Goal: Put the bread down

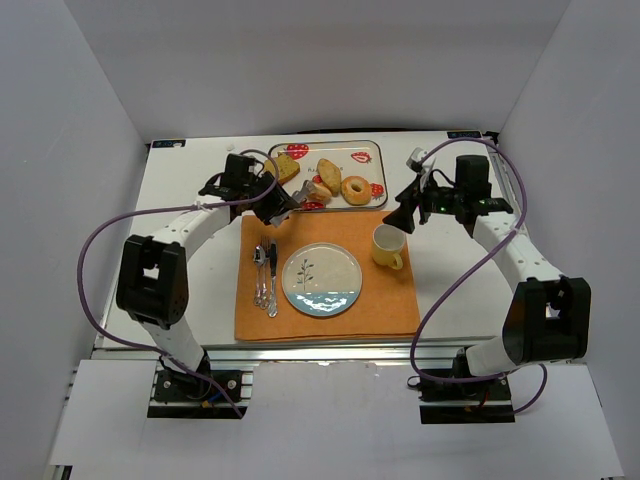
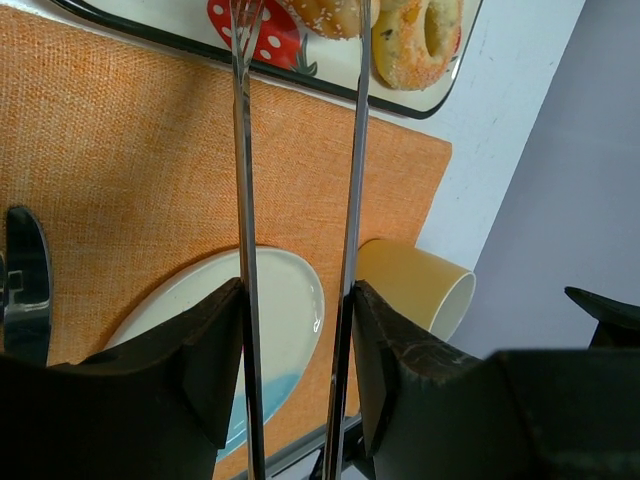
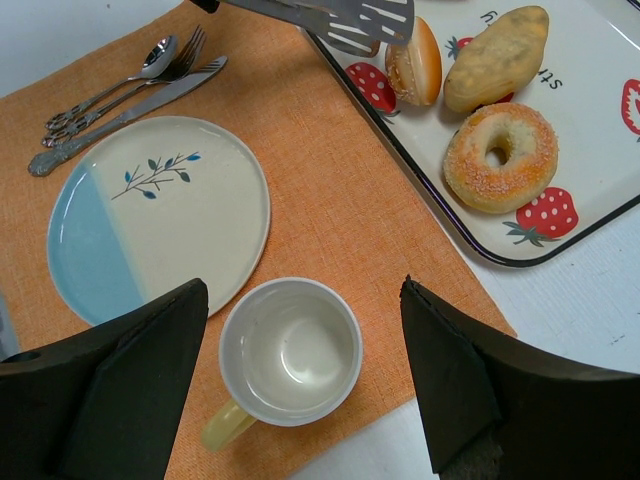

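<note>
Two bread rolls lie on the strawberry-print tray (image 1: 378, 148): a longer oval roll (image 1: 329, 172) (image 3: 497, 58) and a shorter round roll (image 1: 319, 189) (image 3: 415, 62). My left gripper (image 1: 270, 205) (image 2: 297, 300) is half open around metal tongs (image 1: 298, 195) (image 2: 243, 200), with both arms between its fingers. The slotted tong ends (image 3: 350, 20) reach over the tray's near edge right beside the round roll (image 2: 325, 15), which shows between the tong arms. I cannot tell whether they touch it. My right gripper (image 1: 400, 218) (image 3: 303, 290) is open and empty, hovering above the yellow cup (image 1: 388, 246) (image 3: 290, 350).
A bagel (image 1: 355, 189) (image 3: 500, 157) and a toast slice (image 1: 285, 167) also lie on the tray. The orange placemat (image 1: 390, 300) holds a white-and-blue plate (image 1: 321, 280) (image 3: 160, 210) and cutlery (image 1: 266, 275) (image 3: 120, 100) to its left. White walls enclose the table.
</note>
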Available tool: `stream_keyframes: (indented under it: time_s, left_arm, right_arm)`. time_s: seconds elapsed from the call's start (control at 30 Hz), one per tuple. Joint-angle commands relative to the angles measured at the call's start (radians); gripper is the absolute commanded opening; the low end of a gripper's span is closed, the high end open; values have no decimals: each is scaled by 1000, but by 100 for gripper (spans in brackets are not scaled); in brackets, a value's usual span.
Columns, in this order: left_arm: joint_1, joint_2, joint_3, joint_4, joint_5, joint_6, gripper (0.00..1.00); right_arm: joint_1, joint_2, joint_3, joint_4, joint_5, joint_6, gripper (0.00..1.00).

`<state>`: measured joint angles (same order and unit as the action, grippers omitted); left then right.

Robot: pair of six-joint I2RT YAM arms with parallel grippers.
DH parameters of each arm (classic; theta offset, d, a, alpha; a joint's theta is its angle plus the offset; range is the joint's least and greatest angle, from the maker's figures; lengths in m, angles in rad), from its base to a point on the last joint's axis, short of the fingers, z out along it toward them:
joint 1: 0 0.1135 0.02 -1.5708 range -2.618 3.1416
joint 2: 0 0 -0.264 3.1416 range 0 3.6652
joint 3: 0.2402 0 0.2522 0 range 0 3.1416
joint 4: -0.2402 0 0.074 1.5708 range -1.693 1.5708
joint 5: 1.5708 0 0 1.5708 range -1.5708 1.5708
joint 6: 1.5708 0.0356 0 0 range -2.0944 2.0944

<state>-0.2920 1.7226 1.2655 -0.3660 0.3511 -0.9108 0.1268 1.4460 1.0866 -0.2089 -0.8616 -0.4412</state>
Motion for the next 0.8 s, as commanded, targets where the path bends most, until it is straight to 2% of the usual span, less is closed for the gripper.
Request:
stream_keyframes:
  time_s: [0.0, 0.77]
  left_arm:
    - [-3, 2, 44, 18, 17, -5, 55]
    - [-4, -5, 6, 124, 61, -92, 56]
  right_arm:
    - [-9, -39, -10, 28, -27, 10, 82]
    - [-19, -44, -27, 29, -39, 10, 82]
